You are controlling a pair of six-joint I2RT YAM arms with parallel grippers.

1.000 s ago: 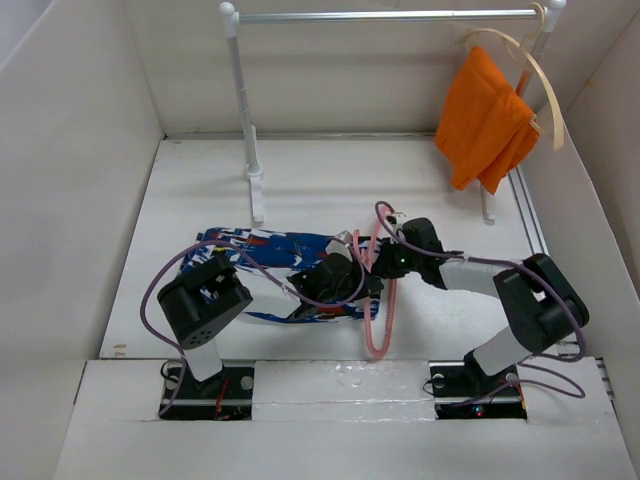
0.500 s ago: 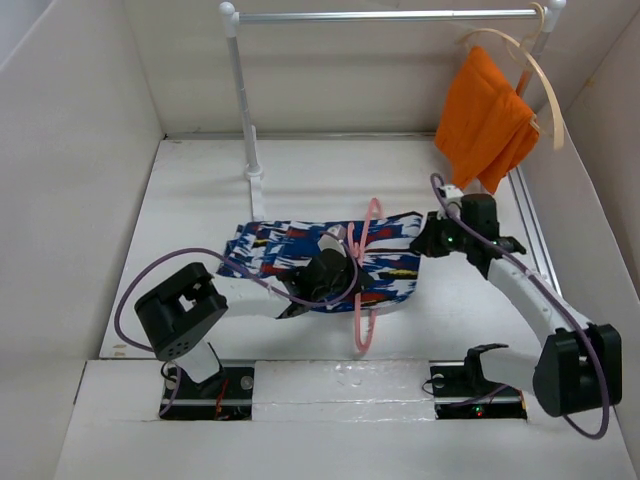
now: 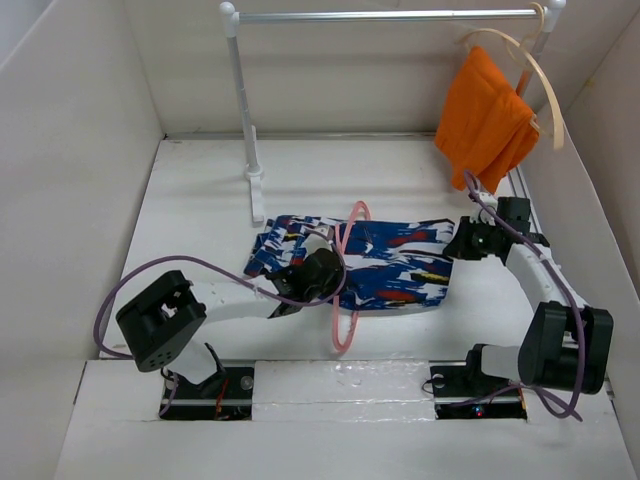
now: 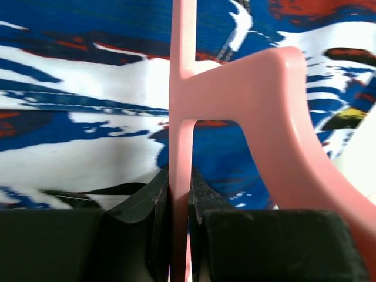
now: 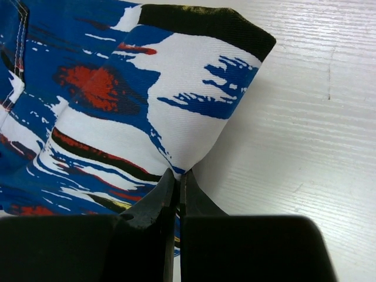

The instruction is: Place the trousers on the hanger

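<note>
The trousers [image 3: 390, 262], blue with white, red, black and yellow strokes, lie spread on the table and pass through the pink hanger [image 3: 345, 300]. My left gripper [image 3: 318, 272] is shut on the hanger's thin bar [image 4: 179, 147], with the trousers [image 4: 76, 117] behind it. My right gripper [image 3: 462, 243] is shut on the right end of the trousers [image 5: 147, 88], pinching a fold of the cloth at the fingertips [image 5: 178, 176].
A white clothes rail [image 3: 380, 15] stands at the back on two posts. A plain orange cloth [image 3: 482, 120] hangs on a cream hanger [image 3: 540, 80] at its right end. White walls [image 3: 70, 150] close in the table.
My right gripper has pulled the trousers' end rightwards, spreading the cloth out through the hanger. My left gripper has shifted left and back with the hanger.
</note>
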